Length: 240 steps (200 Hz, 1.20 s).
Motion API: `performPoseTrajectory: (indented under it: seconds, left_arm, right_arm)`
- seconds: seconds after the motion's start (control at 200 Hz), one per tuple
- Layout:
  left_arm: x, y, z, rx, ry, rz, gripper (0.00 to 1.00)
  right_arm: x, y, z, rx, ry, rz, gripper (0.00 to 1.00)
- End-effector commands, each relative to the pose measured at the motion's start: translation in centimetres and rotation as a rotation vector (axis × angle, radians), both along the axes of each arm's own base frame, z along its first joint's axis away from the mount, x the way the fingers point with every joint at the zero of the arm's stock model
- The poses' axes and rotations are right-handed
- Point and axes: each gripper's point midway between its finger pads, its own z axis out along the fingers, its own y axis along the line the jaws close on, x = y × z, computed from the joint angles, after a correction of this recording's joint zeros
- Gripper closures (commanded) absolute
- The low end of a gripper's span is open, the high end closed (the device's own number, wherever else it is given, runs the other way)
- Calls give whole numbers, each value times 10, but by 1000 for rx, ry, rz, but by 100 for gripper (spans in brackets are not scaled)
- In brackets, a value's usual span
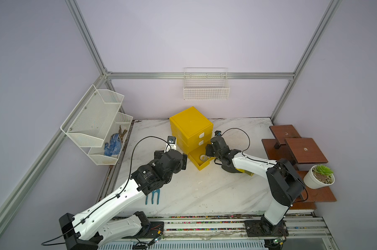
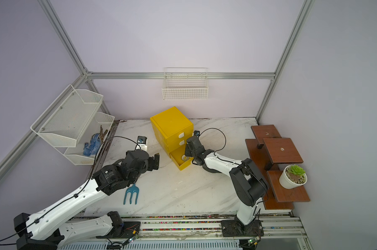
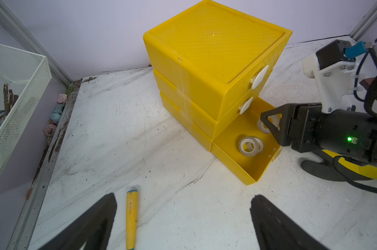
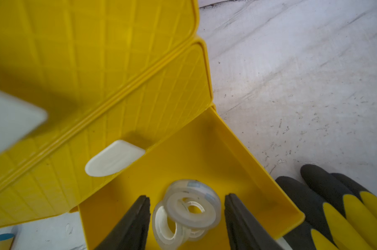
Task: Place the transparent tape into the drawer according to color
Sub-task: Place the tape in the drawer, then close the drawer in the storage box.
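Observation:
The yellow cabinet (image 1: pixel 190 127) stands at the back of the table; its bottom drawer (image 1: pixel 201 164) (image 2: pixel 181 165) is pulled out, while the two above it are pushed in. Clear transparent tape rolls (image 3: pixel 250 146) (image 4: pixel 166 225) lie in the open drawer. My right gripper (image 4: pixel 187 197) (image 1: pixel 209 155) hangs open over that drawer. One blurred clear roll (image 4: pixel 193 205) sits between its fingers with a gap on each side, just released and still in the air above the other rolls. My left gripper (image 3: pixel 184 195) is wide open and empty above the bare table, left of the drawer.
A blue garden fork (image 2: pixel 131 193) with a yellow handle (image 3: pixel 132 218) lies by the left arm. A black and yellow glove (image 4: pixel 335 205) lies right of the drawer. White wire baskets (image 1: pixel 96 125) (image 1: pixel 206 88) hang on the walls. Brown shelves carry a potted plant (image 1: pixel 318 178) at right.

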Motion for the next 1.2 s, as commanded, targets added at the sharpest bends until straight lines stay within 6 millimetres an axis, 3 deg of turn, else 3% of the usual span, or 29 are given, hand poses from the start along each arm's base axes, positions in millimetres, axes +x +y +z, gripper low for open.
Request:
performPoseTrajectory:
  seconds: [0.0,0.13,0.295,0.39,0.415,0.495,0.665,0.8,0.84,0.86,0.98,1.195]
  left_arm:
    - [4,1,1,-6,-15,23,0]
    - [6,0,-2,5,-7,26,0]
    - [10,2,0,-16,5,33,0]
    - [19,3,7,-90,19,35,0]
    - [23,3,11,-114,22,37,0]
    - [33,4,26,-162,22,56,0]
    - [60,-4,56,-182,-1,76,0]
    - [91,-8,60,-183,8,106,0]
    - [99,-7,57,-186,17,121,0]
    - [109,-10,45,-174,48,129,0]
    - [133,-14,21,-157,109,154,3]
    - [153,-14,-15,-122,190,191,2]
  right_arm:
    - [5,-2,5,4,-6,-22,35]
    - [2,-5,18,26,-26,-26,35]
    - [-15,-6,41,104,-61,7,38]
    - [-28,-9,46,166,-91,22,43]
    - [-33,-11,60,202,-126,24,45]
    - [-44,-17,61,251,-156,22,48]
    - [-61,-27,50,277,-138,8,53]
    - [-68,-36,32,274,-85,-32,57]
    - [-70,-38,26,270,-74,-42,58]
    - [-71,-39,23,267,-69,-42,59]
    - [-76,-39,4,252,-28,-34,62]
    - [-74,-21,-32,239,79,14,64]
